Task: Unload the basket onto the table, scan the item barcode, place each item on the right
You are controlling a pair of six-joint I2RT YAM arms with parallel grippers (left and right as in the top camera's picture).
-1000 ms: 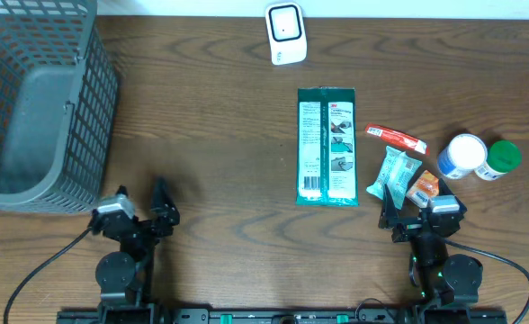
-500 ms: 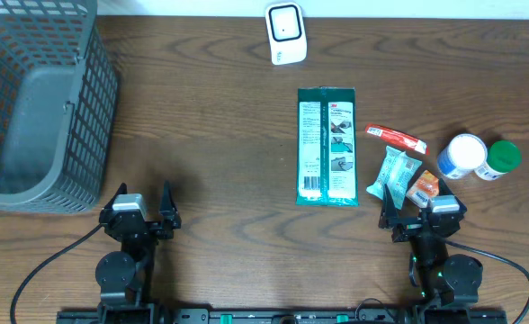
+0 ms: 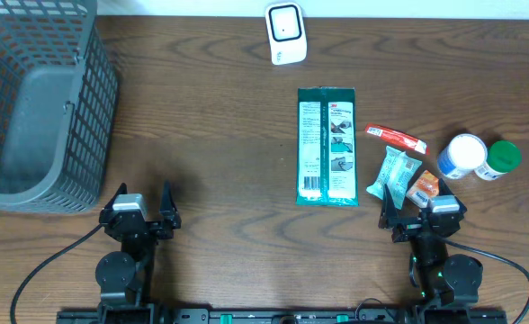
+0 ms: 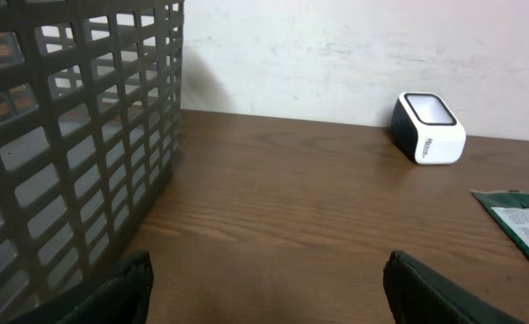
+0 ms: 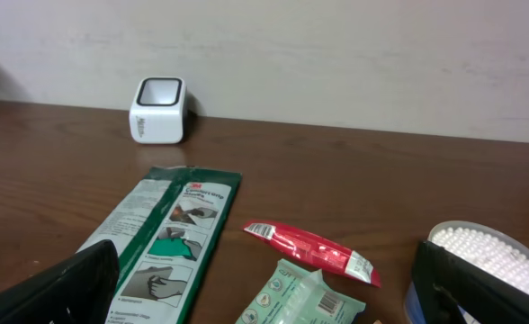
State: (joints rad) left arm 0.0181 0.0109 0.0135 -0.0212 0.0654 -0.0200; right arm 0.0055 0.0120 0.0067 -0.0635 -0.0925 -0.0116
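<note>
A white barcode scanner (image 3: 285, 33) stands at the table's far edge; it also shows as the scanner (image 4: 428, 129) in the left wrist view and the scanner (image 5: 161, 110) in the right wrist view. Items lie at the right: a long green package (image 3: 327, 146), a red sachet (image 3: 395, 138), a pale green wipes pack (image 3: 398, 174), a small orange packet (image 3: 423, 188), a white-lidded tub (image 3: 463, 155) and a green-capped bottle (image 3: 499, 159). My left gripper (image 3: 145, 205) rests open near the front edge, holding nothing. My right gripper (image 3: 421, 200) is open just short of the wipes pack (image 5: 305, 292).
A grey mesh basket (image 3: 31, 99) fills the back left corner, its wall (image 4: 76, 135) close to my left gripper. The green package (image 5: 161, 238) lies left of the red sachet (image 5: 309, 250). Bare wood spans the middle.
The left gripper swung from a slight angle to point straight ahead and then held still. The right arm and the items have not moved.
</note>
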